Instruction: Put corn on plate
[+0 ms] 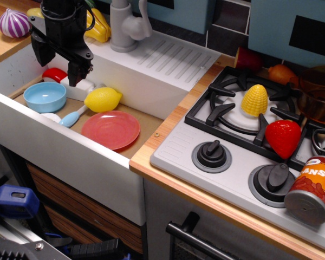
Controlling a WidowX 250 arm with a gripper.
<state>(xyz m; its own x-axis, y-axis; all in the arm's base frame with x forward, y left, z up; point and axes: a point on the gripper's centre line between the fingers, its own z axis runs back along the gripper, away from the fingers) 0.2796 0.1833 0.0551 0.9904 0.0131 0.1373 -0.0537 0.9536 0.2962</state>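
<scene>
The corn (254, 100) is a bumpy yellow dome standing on the left stove burner at the right. The salmon-red plate (111, 129) lies flat in the sink, toward its front right. My black gripper (78, 72) hangs over the back left of the sink, above a red and white object (58, 75) and left of the plate. Its fingers look close together and hold nothing that I can see. It is far from the corn.
A light blue bowl (45, 96), a smooth yellow lemon (103, 99) and a light blue spoon (72, 116) lie in the sink. A grey faucet (127, 24) stands behind. A strawberry (283, 137), an orange pot (318, 93) and a can (313, 189) sit on the stove.
</scene>
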